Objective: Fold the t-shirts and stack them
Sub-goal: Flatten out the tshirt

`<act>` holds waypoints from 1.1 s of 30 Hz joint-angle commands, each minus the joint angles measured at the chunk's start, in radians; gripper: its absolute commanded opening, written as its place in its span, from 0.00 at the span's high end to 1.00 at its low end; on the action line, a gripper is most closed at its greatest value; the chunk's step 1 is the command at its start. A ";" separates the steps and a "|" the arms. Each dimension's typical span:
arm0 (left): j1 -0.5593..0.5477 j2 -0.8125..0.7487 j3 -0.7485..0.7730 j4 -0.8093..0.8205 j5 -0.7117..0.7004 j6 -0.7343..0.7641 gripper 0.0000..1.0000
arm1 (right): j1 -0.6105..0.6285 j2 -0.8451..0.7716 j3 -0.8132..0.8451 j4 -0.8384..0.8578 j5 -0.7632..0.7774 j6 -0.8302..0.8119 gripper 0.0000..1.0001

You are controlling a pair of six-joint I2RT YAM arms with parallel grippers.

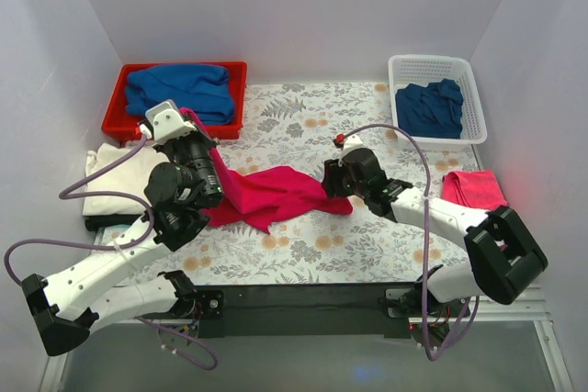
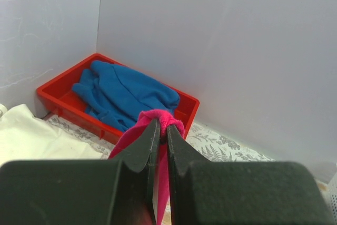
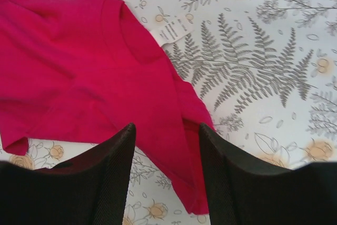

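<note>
Soft, even light is filling all three views. The white walls [image 1: 294, 6] are bouncing it, and shadows are lying faint on the counter [image 1: 303, 254]. From above, a reddish tint is glowing on the walls at 3 o'clock. In both wrist views the dark fingers [image 2: 139, 148] [image 3: 105, 183] are blurring toward 6 o'clock — the counter's print is showing sharp.

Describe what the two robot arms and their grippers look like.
The left arm and right arm have white links, black joints and a looping lavender cable each. The left gripper and right gripper have matte black tapering fingers.
</note>
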 commanded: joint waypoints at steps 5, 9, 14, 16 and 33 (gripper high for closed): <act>0.005 -0.033 0.009 -0.139 -0.016 -0.111 1.00 | 0.026 0.138 0.085 0.060 -0.108 -0.011 0.44; 0.005 -0.047 0.011 -0.148 -0.016 -0.111 1.00 | 0.032 0.167 0.082 0.049 -0.105 0.009 0.45; 0.005 -0.056 0.003 -0.149 -0.016 -0.118 1.00 | 0.037 0.198 0.082 -0.009 -0.088 0.023 0.70; 0.005 -0.056 0.002 -0.149 -0.013 -0.118 1.00 | 0.038 0.198 0.078 -0.026 -0.085 0.029 0.80; 0.006 -0.045 -0.010 -0.145 -0.007 -0.131 1.00 | 0.051 0.001 -0.128 -0.173 -0.031 0.103 0.99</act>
